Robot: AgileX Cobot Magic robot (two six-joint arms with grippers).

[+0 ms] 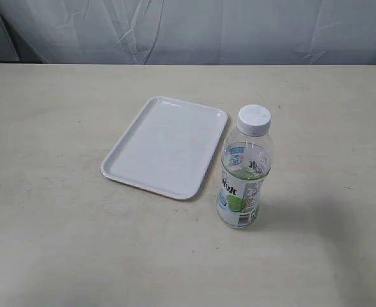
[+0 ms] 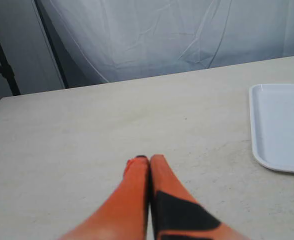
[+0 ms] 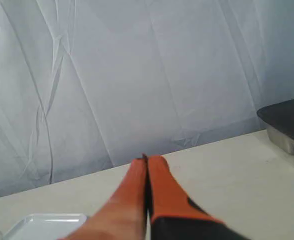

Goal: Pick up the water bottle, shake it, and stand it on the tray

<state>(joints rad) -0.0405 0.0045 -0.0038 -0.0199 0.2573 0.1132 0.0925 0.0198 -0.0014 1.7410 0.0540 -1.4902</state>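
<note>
The water bottle (image 1: 244, 169) stands upright on the table, clear with a white cap and a lime on its label, just right of the tray. The white tray (image 1: 165, 146) lies flat and empty near the table's middle; its edge also shows as the tray (image 2: 279, 130) in the left wrist view and its corner as the tray (image 3: 44, 225) in the right wrist view. Neither arm appears in the exterior view. My left gripper (image 2: 149, 159) is shut with nothing in it, over bare table. My right gripper (image 3: 147, 160) is shut and empty too. The bottle's cap shows at the lower left edge of the right wrist view.
A pale table (image 1: 60, 243) carries both objects, backed by a white cloth curtain (image 1: 188, 29). A dark metal container (image 3: 287, 125) sits at the table's edge in the right wrist view. A dark stand pole (image 2: 2, 60) rises beyond the table in the left wrist view.
</note>
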